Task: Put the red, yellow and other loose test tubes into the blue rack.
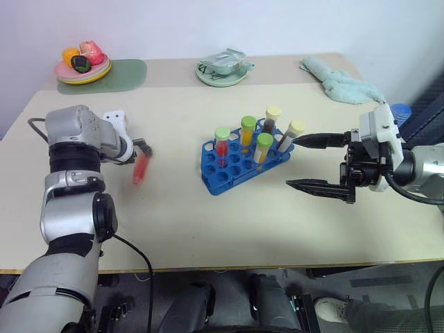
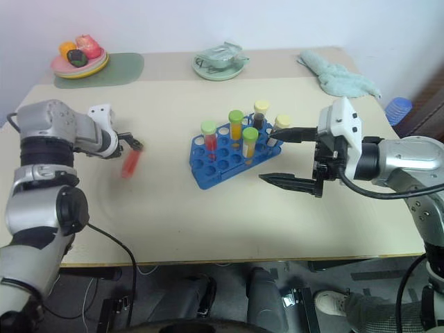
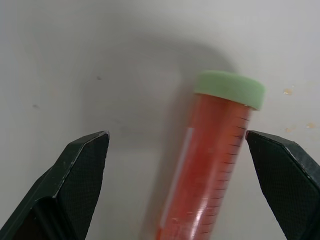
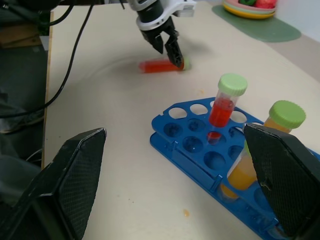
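Our left claw [image 3: 175,150] is wide open, with one red test tube [image 3: 210,165] lying flat on the tabletop [image 1: 173,229] between its two fingers, which do not squeeze it. Our right claw [image 1: 316,163] is wide open too, holding nothing, and it hangs just beside the blue rack [image 1: 232,166]. In the rack we see five tubes standing up: a red one [image 1: 222,144], some orange-yellow ones and a dark one. Farther back sit a plate of toy food [image 1: 83,66], a green dish [image 1: 222,69] and a pale green cloth [image 1: 340,82].
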Robot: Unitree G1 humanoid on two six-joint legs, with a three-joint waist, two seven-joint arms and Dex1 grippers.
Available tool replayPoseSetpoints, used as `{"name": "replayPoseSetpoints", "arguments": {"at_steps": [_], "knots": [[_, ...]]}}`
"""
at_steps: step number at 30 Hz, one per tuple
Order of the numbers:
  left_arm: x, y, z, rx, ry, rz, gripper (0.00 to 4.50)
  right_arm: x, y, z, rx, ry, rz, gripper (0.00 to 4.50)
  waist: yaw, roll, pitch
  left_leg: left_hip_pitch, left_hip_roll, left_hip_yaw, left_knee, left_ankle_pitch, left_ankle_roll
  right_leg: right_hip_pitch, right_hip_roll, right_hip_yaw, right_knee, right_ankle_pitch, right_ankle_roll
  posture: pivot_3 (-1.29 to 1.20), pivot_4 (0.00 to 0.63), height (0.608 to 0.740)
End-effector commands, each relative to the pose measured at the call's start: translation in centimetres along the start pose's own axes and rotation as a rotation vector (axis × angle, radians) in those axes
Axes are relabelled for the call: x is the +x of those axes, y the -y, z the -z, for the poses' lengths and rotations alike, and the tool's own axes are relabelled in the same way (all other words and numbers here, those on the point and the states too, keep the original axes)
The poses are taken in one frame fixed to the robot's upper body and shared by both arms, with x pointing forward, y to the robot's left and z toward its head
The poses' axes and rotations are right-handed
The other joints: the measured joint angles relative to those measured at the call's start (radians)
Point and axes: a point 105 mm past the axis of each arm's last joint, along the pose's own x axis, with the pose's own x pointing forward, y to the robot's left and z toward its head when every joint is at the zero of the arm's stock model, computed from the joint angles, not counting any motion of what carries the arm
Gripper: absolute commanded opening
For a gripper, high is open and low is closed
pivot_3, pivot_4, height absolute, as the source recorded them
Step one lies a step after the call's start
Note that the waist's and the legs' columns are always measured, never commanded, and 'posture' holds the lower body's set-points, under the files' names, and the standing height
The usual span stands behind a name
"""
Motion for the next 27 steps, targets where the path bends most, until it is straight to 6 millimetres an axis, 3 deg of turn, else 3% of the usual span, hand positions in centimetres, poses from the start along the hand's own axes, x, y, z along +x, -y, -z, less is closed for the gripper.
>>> {"name": "replayPoseSetpoints", "arguments": {"at_steps": [1,4,6,8,12,13,18,22,23,25,26,27], "knots": [[-0.5,0.6,-1.6,0.022,0.039,-0.013,4.5,0.0,0.0,-1.1,-0.043,0.015,-0.006,4.47,0.0,0.0,0.0,0.0,0.0,0.0,0.0,0.0,0.0,0.0,0.0,0.0,0.0,0.0,0.0,0.0,0.15,0.74],[-0.3,1.0,-2.0,0.039,0.041,-0.022,4.5,0.2,-0.1,-1.5,-0.039,0.021,-0.023,4.47,-0.001,0.0,0.0,0.0,0.0,0.0,0.0,0.0,0.0,0.0,-0.001,0.0,0.0,0.0,0.0,0.0,0.15,0.74],[-0.3,1.1,-2.0,0.053,0.024,-0.028,3.96,0.4,-0.1,-1.7,-0.036,0.023,-0.035,4.5,-0.003,0.0,0.0,0.0,0.0,0.0,0.0,0.0,0.0,0.0,-0.001,0.0,0.0,0.0,0.0,0.0,0.15,0.74],[-0.2,1.1,-1.8,0.061,0.01,-0.035,3.2,0.5,-0.2,-1.8,-0.037,0.023,-0.041,4.5,-0.003,0.0,0.0,0.0,0.0,0.0,0.0,0.0,0.0,-0.001,-0.001,0.0,0.001,0.0,0.0,0.0,0.15,0.74],[0.3,0.7,-1.1,0.052,-0.026,-0.046,1.14,0.8,-0.2,-1.6,-0.037,0.022,-0.045,4.5,-0.002,0.0,0.0,0.0,0.0,0.0,0.0,0.0,0.0,-0.001,-0.001,0.0,0.001,0.0,0.0,0.0,0.15,0.74],[0.3,0.6,-0.9,0.05,-0.035,-0.05,0.84,0.8,-0.2,-1.6,-0.036,0.022,-0.048,4.5,-0.002,0.0,0.0,0.0,0.0,0.0,0.0,0.0,0.0,0.0,-0.001,0.0,0.001,0.0,0.0,0.0,0.15,0.74],[-0.5,0.4,-0.6,0.038,-0.061,-0.004,0.84,0.9,-0.1,-1.3,-0.036,0.015,-0.048,4.5,-0.004,0.0,0.0,0.0,0.0,0.001,0.0,0.0,0.0,-0.001,-0.001,0.0,0.001,0.0,0.0,0.0,0.15,0.74],[-2.7,1.9,-1.3,0.058,0.062,0.234,0.84,1.1,0.0,-1.2,-0.031,0.021,-0.047,4.5,-0.011,0.0,0.0,0.0,0.0,0.001,0.0,0.0,0.0,-0.002,-0.001,0.001,0.002,0.0,0.0,0.0,0.15,0.74],[-4.1,2.4,-2.2,0.116,0.248,0.341,0.84,1.2,0.0,-1.1,-0.029,0.021,-0.044,4.5,-0.011,0.0,0.0,-0.001,0.0,0.001,0.001,0.0,0.0,-0.003,-0.002,0.001,0.004,0.0,0.0,0.0,0.15,0.74],[-10.3,5.9,-0.3,0.238,0.496,0.887,0.84,1.2,0.0,-0.9,-0.024,0.029,-0.03,4.5,-0.019,0.0,0.0,-0.001,0.0,0.002,0.001,0.0,0.0,-0.003,-0.003,0.001,0.009,0.0,0.0,0.0,0.15,0.74],[-12.4,5.9,1.1,0.361,0.595,0.962,0.84,1.3,0.0,-0.8,-0.021,0.036,-0.024,4.5,-0.026,0.0,0.0,-0.001,0.0,0.003,0.0,0.0,0.0,-0.004,-0.003,0.001,0.009,0.0,0.0,0.0,0.15,0.74],[-13.1,5.9,2.5,0.408,0.601,1.005,0.84,1.3,0.0,-0.8,-0.02,0.043,-0.018,4.5,-0.027,-0.001,0.001,-0.002,0.0,0.003,0.001,0.0,0.001,-0.005,-0.003,0.001,0.009,0.0,0.0,0.0,0.15,0.74]]}}
